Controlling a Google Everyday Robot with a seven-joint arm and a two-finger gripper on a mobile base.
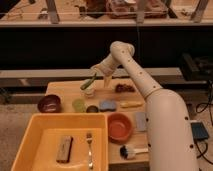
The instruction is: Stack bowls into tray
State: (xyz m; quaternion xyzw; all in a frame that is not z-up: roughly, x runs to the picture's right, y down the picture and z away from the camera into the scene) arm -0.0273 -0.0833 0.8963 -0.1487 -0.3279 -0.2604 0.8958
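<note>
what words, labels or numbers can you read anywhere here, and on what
None can be read.
The yellow tray, the orange-red bowl and the maroon bowl show no words, numbers or signs.
Any print on the packages at the top cannot be made out.
The gripper, open above the far side of the table by the small cup, bears no visible marking.
</note>
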